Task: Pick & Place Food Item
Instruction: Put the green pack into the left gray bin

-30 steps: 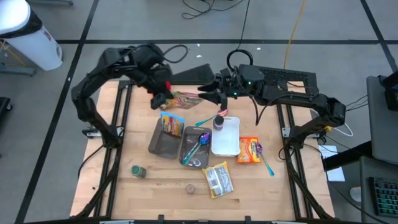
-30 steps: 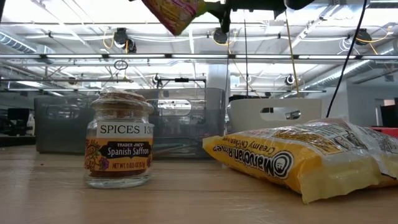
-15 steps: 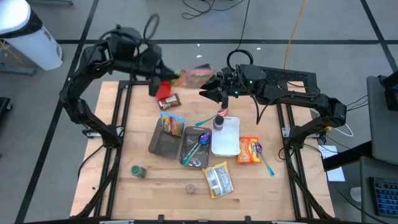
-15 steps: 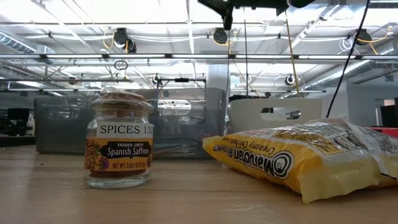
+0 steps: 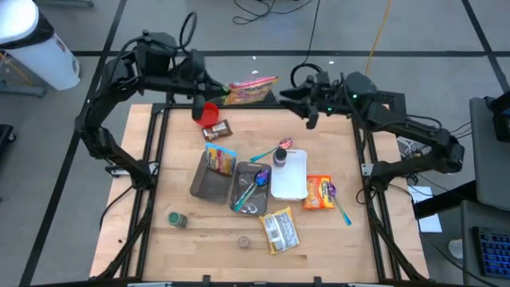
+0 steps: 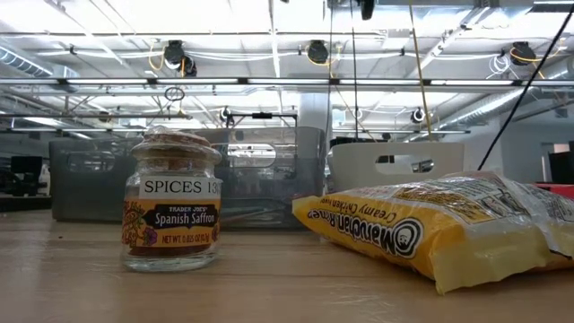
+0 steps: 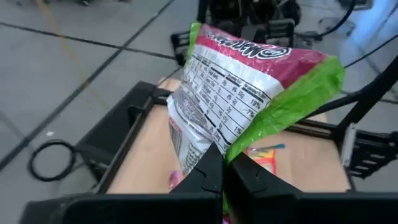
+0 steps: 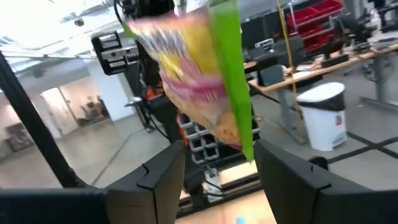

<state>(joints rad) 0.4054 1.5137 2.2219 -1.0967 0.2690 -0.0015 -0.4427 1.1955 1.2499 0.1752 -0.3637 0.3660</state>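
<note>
Two arms meet high over the far edge of the table (image 5: 183, 239) in the high view. The left gripper (image 5: 213, 93) pinches one end of the snack bag (image 5: 251, 88), so the bag hangs in the air between the arms, past the table's far edge. The right gripper (image 5: 296, 97) waits just beside the bag's other end, apart from it. If the left one lets go too soon, I think the bag would drop to the floor, not onto the wood. On the table lie the trays (image 5: 231, 185), a white tray (image 5: 290, 174), other packets and a red cup (image 5: 209, 113), so a falling bag could also knock things. The low view shows the spice jar (image 6: 171, 199) and a yellow noodle packet (image 6: 439, 224) on the wood; no gripper or bag shows there. The left wrist view shows the left fingers (image 7: 208, 177) squeezed tight on a thin bottom corner of the bag (image 7: 245, 81). That corner is small, so the bag could slip or swing. The right wrist view shows the right fingers (image 8: 163, 171) about half open with the bag (image 8: 199, 74) just ahead, blurry. If they close early, they might miss it.
</note>
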